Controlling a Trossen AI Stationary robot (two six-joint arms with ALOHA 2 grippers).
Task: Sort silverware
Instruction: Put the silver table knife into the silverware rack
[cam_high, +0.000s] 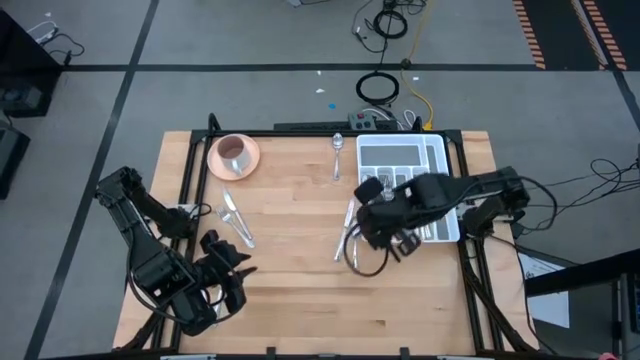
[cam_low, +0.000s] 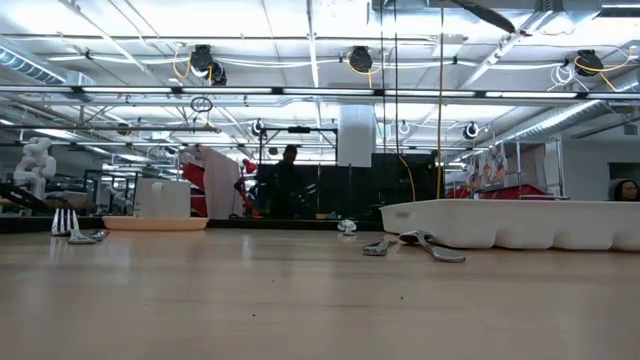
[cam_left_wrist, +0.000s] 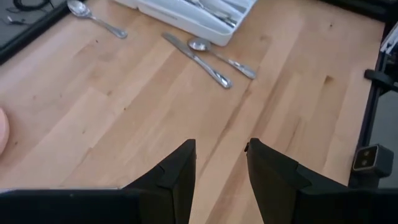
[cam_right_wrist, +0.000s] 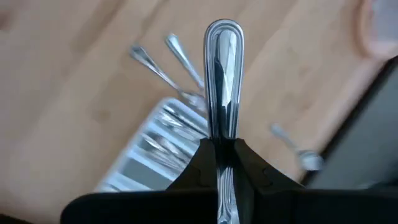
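Right pincer (cam_right_wrist: 219, 163) pinching silverware piece (cam_right_wrist: 222, 81), white tray (cam_high: 432, 158) holding cutlery

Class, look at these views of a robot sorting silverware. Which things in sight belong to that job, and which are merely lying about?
Part of the job:
- utensil handle clamped in the right pincer
- knife and spoon beside the tray
- lone spoon
- fork and knife near the left arm
- white tray, the destination

Just lying about:
- pink saucer with cup
- coiled cables on the floor
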